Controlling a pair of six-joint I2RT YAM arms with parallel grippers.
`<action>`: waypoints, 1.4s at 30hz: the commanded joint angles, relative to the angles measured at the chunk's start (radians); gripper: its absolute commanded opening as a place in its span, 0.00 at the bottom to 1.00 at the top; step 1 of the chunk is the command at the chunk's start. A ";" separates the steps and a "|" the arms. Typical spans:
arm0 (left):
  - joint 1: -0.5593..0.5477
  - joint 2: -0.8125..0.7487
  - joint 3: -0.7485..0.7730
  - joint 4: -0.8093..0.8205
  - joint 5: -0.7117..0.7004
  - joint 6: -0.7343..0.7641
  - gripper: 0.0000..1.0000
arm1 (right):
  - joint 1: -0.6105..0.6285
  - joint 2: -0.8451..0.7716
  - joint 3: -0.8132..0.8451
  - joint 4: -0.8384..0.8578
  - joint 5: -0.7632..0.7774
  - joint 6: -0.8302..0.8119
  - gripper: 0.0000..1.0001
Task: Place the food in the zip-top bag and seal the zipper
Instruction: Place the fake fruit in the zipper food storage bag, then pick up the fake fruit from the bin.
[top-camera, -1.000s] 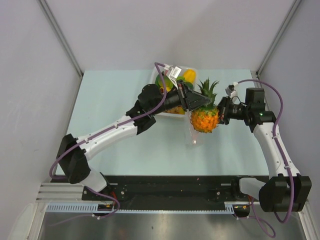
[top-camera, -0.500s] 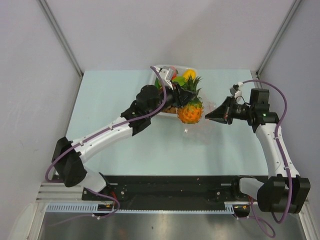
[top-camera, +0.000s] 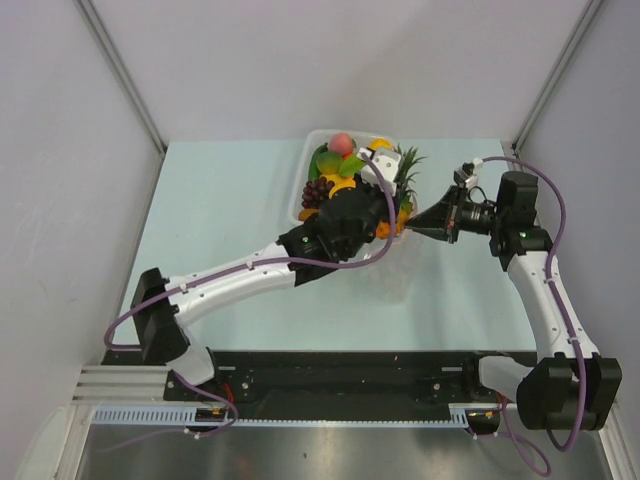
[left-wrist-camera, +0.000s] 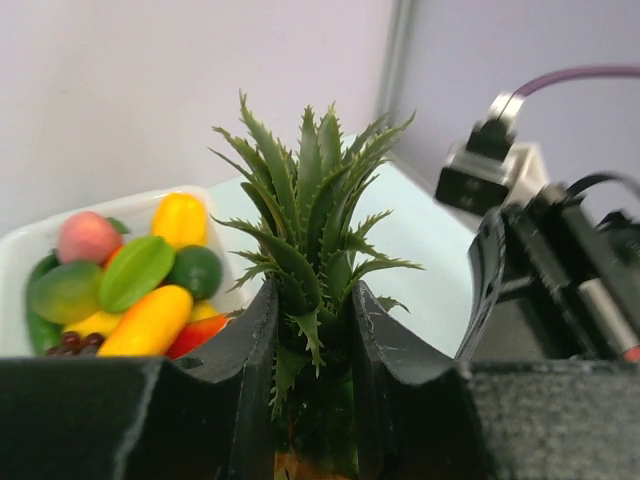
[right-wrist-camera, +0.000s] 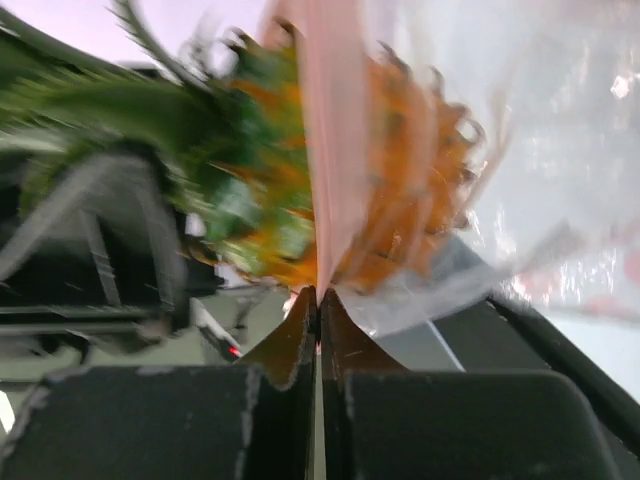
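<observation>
Teal table (top-camera: 220, 200), pineapple (left-wrist-camera: 310, 230) gripped, zipper (right-wrist-camera: 335, 130) pinched

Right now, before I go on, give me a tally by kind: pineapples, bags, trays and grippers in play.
pineapple: 1, clamped in the left gripper
zip-top bag: 1, its pink strip pinched in the right gripper
white tray: 1, holding the other food
grippers: 2
Total: 5

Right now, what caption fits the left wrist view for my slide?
Left pincer holds the pineapple by its green top; tray of fruit at left.
</observation>
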 joint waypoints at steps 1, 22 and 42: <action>-0.027 0.016 0.047 -0.053 -0.187 0.081 0.04 | -0.010 -0.025 -0.003 0.319 -0.064 0.294 0.00; 0.086 -0.362 -0.166 -0.203 0.395 0.083 0.94 | -0.068 -0.014 0.037 0.240 -0.129 0.125 0.00; 0.468 0.184 0.326 -0.616 0.732 0.385 0.88 | -0.125 0.066 0.425 -0.706 0.446 -0.735 0.00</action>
